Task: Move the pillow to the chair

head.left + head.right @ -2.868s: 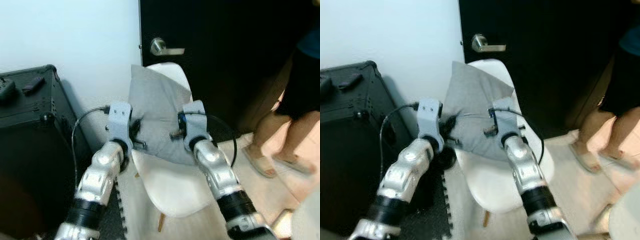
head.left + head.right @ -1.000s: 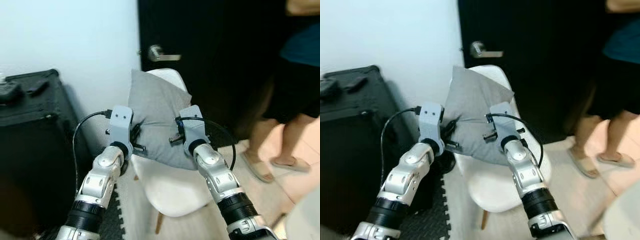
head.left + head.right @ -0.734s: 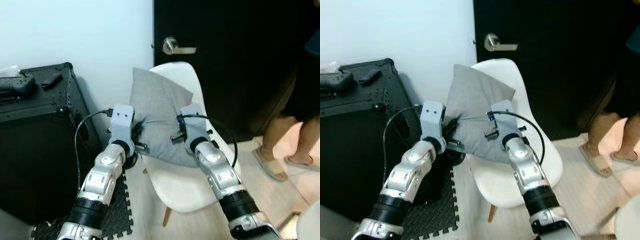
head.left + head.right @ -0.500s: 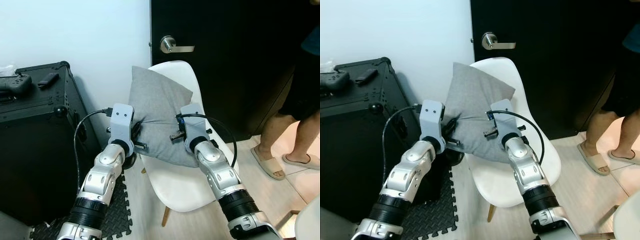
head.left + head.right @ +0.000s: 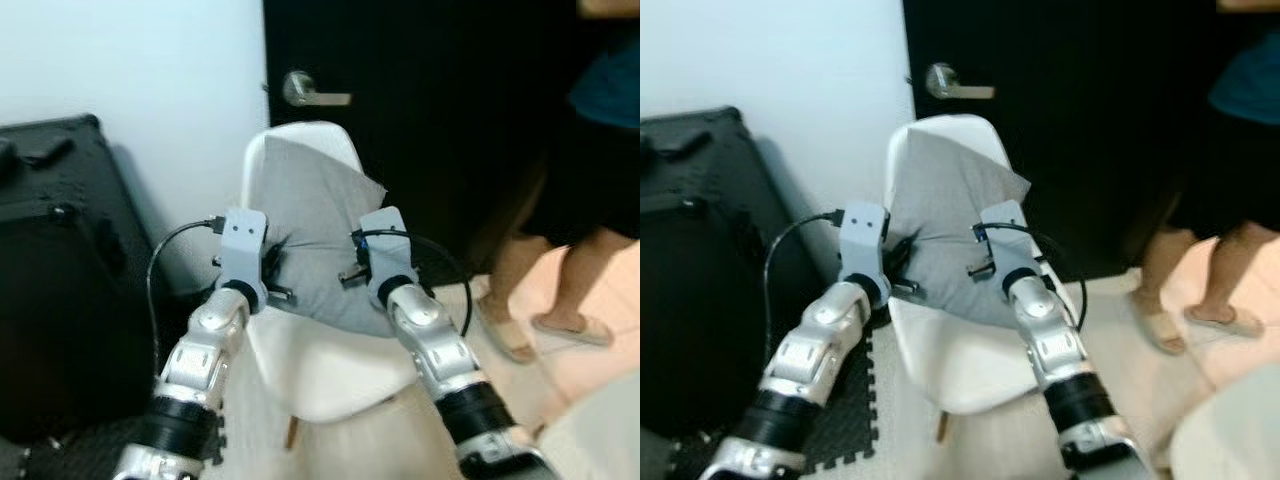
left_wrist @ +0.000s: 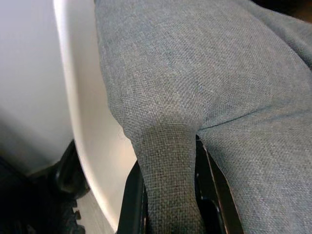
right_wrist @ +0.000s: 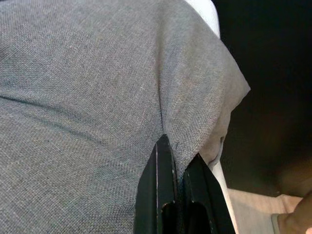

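Pillow: the square grey woven-fabric pillow [image 5: 320, 240] is hanging in the air in front of the backrest of the white moulded plastic chair [image 5: 330, 375], its lower edge just over the seat, held between both arms.
Left gripper: the left gripper [image 6: 168, 195] is pinching a bunched fold of the pillow's edge at about 9 o'clock of the cushion; the black fingers [image 6: 130, 204] are sitting narrow with cloth squeezed between them.
Right gripper: the right gripper [image 7: 178, 187] is clamping a thin pleat at about 3 o'clock of the pillow, jaws nearly closed on the fabric.
Progress: the pillow is still hanging from both grippers over the chair, so the carrying isn't done; what seems left is lining the pillow up with the chair, setting it down, then letting go with both grippers and drawing the arms back.
Surroundings: a black hard case [image 5: 50, 270] is standing at 9 o'clock of the chair, a dark door with a silver lever handle [image 5: 310, 92] is rising at 12 o'clock, and a person's legs in sandals [image 5: 545, 300] are standing at 3 o'clock.
Hard to tell: the head views are blurring; how high the pillow's bottom is over the seat is hidden behind the arms.
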### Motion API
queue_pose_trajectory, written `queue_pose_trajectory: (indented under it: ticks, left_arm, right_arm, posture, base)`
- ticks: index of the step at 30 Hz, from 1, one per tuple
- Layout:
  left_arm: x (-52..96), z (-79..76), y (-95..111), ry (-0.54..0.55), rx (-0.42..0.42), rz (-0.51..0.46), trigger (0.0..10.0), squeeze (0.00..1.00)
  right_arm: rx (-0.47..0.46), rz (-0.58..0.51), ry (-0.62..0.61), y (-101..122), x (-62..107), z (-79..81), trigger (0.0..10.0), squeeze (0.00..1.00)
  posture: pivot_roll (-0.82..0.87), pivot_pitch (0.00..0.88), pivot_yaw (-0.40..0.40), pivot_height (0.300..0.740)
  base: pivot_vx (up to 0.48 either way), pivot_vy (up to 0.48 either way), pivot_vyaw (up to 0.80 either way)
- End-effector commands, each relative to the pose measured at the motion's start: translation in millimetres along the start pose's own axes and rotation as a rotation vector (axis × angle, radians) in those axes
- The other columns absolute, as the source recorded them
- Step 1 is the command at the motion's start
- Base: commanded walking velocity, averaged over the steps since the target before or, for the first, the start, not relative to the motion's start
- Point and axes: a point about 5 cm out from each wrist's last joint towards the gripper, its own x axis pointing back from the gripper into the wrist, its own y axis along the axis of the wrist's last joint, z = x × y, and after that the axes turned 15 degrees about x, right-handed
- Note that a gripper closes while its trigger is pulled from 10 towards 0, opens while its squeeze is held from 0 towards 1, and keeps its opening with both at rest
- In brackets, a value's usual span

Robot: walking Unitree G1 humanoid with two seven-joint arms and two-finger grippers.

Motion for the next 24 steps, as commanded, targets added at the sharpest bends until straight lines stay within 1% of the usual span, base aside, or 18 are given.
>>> queue_pose_trajectory:
  ticks: [1, 3, 9, 10, 24]
  left_arm:
    - [5.2, 34.1, 11.6, 0.177, -0.022, -0.069, 10.0, 0.00]
    - [5.7, 35.2, 11.7, 0.184, 0.006, -0.075, 10.0, 0.00]
    - [6.1, 36.3, 12.6, 0.194, 0.019, -0.085, 10.0, 0.00]
    - [6.5, 36.5, 13.2, 0.195, 0.032, -0.092, 10.0, 0.00]
    - [7.2, 38.4, 13.2, 0.211, 0.032, -0.089, 10.0, 0.00]
  right_arm:
    - [-0.002, 0.066, -0.097, -16.5, 5.3, -23.7, 10.0, 0.00]
    - [-0.003, 0.066, -0.097, -16.4, 5.1, -23.9, 10.0, 0.00]
    - [-0.002, 0.064, -0.097, -15.7, 5.0, -24.5, 10.0, 0.00]
    - [-0.002, 0.064, -0.097, -15.7, 5.1, -24.8, 10.0, 0.00]
    - [-0.004, 0.057, -0.088, -13.8, 4.2, -23.7, 10.0, 0.00]
  posture:
    - [0.02, 0.052, -0.003, 0.740]
    - [0.02, 0.053, -0.003, 0.740]
    - [0.02, 0.056, -0.004, 0.740]
    - [0.02, 0.056, -0.006, 0.740]
    - [0.02, 0.059, -0.008, 0.740]
  base:
    - [0.000, -0.352, 0.00]
    - [0.000, 0.000, 0.00]
    - [0.000, 0.000, 0.00]
    - [0.000, 0.000, 0.00]
    - [0.000, 0.000, 0.00]
